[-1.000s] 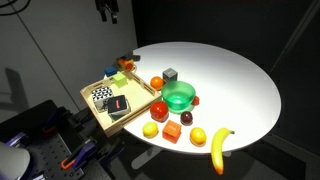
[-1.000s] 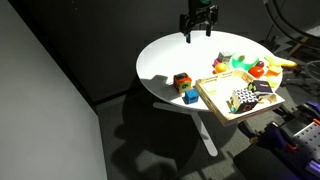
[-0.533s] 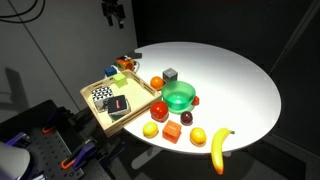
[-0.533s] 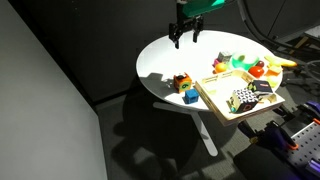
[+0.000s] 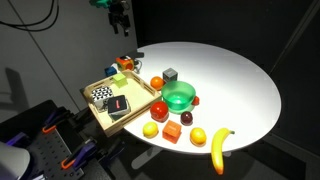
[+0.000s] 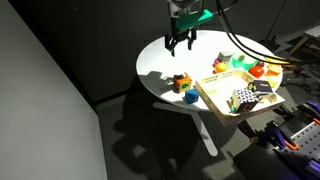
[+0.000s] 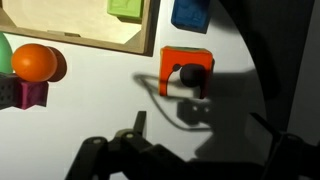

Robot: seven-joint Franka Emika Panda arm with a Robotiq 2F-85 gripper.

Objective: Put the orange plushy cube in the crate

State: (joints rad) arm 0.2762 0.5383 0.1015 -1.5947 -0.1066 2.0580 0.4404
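A round white table [image 5: 235,75] carries a green translucent bowl [image 5: 179,97]. On the far side of the bowl sit a round orange fruit [image 5: 156,82] and a grey cube [image 5: 171,74], just beside each other. On its near side lie a red fruit [image 5: 159,110], a lemon [image 5: 151,130], a red-orange hard cube [image 5: 172,132], a second yellow fruit [image 5: 198,136] and a banana [image 5: 219,148] by the table's edge. A blue cube [image 6: 190,97] rests near the rim in an exterior view.

Wrist view: crate [image 7: 60,30], green block [image 7: 125,8] and blue block [image 7: 190,12] cut by top edge. Bowl [image 7: 3,50] cut by left edge. Claw [image 7: 205,135] dark, blurred, cut by bottom edge. In an exterior view, plushy cube [image 6: 181,80] too small to detail.
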